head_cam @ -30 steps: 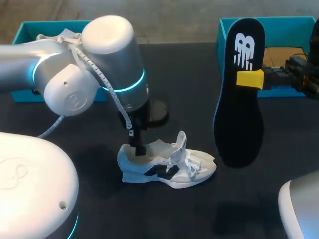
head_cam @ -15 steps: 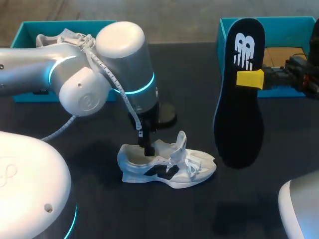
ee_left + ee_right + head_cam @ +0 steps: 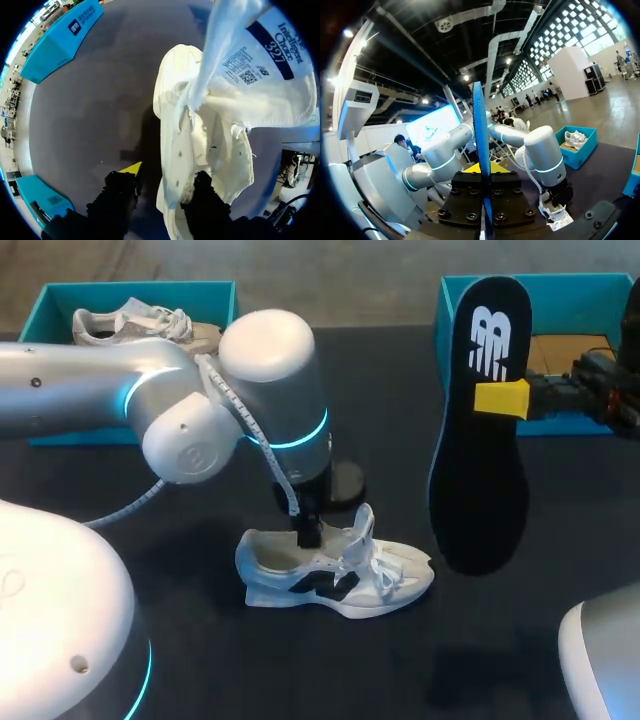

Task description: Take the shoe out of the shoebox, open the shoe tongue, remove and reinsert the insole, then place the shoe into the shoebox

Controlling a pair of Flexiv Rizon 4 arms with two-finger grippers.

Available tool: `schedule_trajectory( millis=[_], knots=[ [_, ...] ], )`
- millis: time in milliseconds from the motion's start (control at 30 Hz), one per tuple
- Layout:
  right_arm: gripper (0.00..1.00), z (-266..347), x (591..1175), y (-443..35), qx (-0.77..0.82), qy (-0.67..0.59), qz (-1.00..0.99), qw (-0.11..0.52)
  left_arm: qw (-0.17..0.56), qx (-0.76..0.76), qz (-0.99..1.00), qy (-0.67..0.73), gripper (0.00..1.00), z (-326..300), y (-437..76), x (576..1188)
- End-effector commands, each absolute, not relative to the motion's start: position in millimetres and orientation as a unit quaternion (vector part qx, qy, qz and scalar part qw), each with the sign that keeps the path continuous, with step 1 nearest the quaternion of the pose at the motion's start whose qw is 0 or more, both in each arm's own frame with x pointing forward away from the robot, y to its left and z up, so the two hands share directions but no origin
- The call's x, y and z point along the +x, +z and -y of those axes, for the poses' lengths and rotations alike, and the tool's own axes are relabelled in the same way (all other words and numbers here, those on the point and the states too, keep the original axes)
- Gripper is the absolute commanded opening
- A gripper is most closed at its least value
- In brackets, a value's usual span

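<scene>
Insole out, reinsertion pending: the right tool (image 3: 503,399) clamps the black foam insole (image 3: 480,490) upright above the dark bench (image 3: 210,640). The left tool (image 3: 166,176), fingers apart, straddles the white sneaker (image 3: 335,578) collar. Next move (a judgement): steer the insole toe-first into the opening.

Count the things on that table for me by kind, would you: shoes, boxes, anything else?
Shoes: 2 (white shoe on the table, second shoe in the left box)
Teal boxes: 2 (left box, right box)
Insoles: 1 (black insole, held in the right jaws)
Total: 5
</scene>
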State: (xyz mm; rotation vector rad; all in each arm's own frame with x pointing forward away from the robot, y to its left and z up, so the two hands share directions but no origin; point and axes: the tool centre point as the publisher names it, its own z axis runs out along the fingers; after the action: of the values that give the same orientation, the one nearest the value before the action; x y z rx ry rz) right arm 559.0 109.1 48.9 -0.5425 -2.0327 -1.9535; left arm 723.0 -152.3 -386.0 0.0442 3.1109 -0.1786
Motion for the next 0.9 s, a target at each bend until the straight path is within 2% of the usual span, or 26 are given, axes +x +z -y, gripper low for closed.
schedule_trajectory(
  millis=[33,467,733,900],
  knots=[
    [0.00,-113,560,51,-0.188,-0.673,0.703,0.135,0.009,0.015,-0.998,-0.059,0.00,154,-389,723],
    [0.00,-113,560,51,-0.188,-0.673,0.703,0.135,0.006,0.051,-0.997,-0.065,0.00,144,-368,722],
    [0.00,-113,560,51,-0.188,-0.673,0.703,0.135,0.004,0.152,-0.987,-0.057,0.00,136,-340,726],
    [0.00,-113,560,51,-0.188,-0.673,0.703,0.135,-0.002,0.264,-0.964,-0.041,0.00,132,-323,731]
  ],
)
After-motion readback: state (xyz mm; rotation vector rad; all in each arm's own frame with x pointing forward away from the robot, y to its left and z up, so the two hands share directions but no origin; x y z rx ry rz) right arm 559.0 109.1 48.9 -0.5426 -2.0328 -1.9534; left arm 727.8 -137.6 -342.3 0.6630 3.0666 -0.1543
